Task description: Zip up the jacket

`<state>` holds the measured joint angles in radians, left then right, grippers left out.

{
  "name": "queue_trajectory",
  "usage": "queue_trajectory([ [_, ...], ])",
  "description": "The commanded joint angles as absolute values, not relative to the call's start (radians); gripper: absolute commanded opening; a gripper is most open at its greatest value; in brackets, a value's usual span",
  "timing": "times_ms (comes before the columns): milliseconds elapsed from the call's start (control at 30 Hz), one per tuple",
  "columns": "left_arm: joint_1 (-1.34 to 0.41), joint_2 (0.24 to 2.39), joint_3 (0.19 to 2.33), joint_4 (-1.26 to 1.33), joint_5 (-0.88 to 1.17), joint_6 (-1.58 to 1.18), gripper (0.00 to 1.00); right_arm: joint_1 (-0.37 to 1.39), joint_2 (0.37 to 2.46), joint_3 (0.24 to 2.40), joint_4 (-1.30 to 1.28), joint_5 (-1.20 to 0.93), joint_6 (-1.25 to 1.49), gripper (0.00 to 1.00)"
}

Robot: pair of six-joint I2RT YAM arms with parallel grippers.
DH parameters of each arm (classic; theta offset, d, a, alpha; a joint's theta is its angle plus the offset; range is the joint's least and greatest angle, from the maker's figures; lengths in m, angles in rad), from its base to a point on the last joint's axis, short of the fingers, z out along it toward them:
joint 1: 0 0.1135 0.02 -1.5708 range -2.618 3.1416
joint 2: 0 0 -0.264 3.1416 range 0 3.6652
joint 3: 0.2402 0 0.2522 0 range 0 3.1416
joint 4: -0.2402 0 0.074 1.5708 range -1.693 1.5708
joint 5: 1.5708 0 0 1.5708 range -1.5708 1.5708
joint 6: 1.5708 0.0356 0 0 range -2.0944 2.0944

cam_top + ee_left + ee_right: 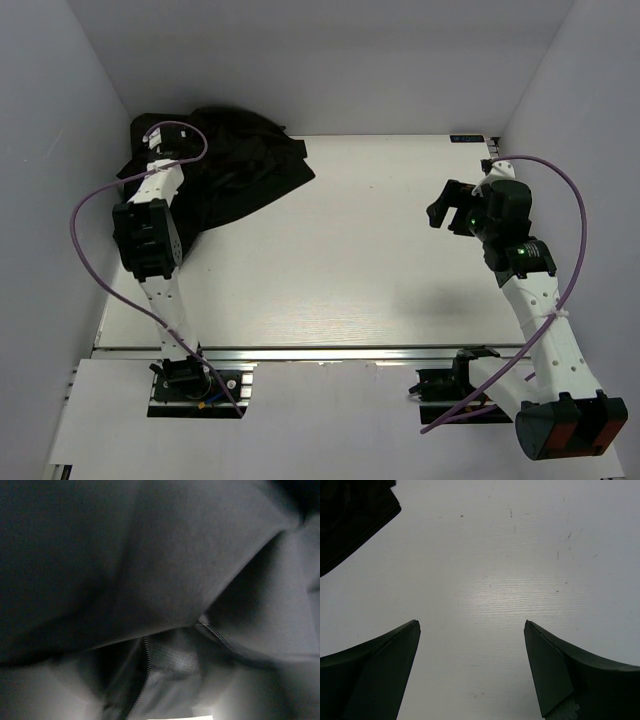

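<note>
My right claw (472, 625): fingers spread wide, nothing between them, hanging over the white table (495, 555). A corner of the jacket (350, 520) lies ahead and to its left, well apart. My left claw (157, 148): sunk in the bunched black jacket (240, 170). Its fingers are hidden, so I cannot tell parted or closed. Its camera shows only fabric and a zipper edge (145, 670).

Overhead faces down; left wrist view hugs jacket (150, 555)

Black jacket (150, 570) folds, exposed zipper (145, 672)
</note>
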<state>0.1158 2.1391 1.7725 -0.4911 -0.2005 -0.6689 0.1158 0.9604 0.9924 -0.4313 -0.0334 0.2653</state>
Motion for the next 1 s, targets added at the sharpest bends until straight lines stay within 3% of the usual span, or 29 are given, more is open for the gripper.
queue_trajectory([
  [0, 0.121, 2.233, 1.896, -0.465, -0.103, -0.618, 0.52, 0.113, 0.937, 0.988, -0.407, -0.078, 0.233, 0.89],
  [100, 0.117, 2.260, 1.914, -0.414, 0.078, -0.575, 0.06, 0.114, 0.930, 0.980, -0.408, -0.057, 0.233, 0.89],
  [133, 0.115, 2.252, 1.905, -0.407, 0.098, -0.575, 0.00, 0.114, 0.927, 0.974, -0.407, -0.049, 0.236, 0.90],
  [267, 0.049, 2.152, 1.784, -0.354, 0.154, -0.516, 0.00, 0.114, 0.913, 0.957, -0.396, -0.031, 0.253, 0.89],
  [433, -0.127, 1.933, 1.441, -0.267, 0.175, -0.540, 0.00, 0.114, 0.896, 0.950, -0.380, -0.035, 0.278, 0.89],
  [533, -0.252, 1.832, 1.217, -0.152, 0.288, -0.587, 0.00, 0.114, 0.885, 0.951, -0.374, -0.060, 0.285, 0.89],
  [733, -0.530, 1.606, 1.056, -0.317, 0.250, -0.588, 0.00, 0.114, 0.864, 0.933, -0.319, -0.136, 0.291, 0.89],
  [867, -0.610, 1.415, 0.953, -0.455, 0.208, -0.626, 0.00, 0.115, 0.873, 0.913, -0.252, -0.213, 0.279, 0.89],
  [967, -0.620, 1.246, 0.896, -0.580, 0.204, -0.687, 0.45, 0.123, 0.916, 0.910, -0.200, -0.305, 0.268, 0.89],
])
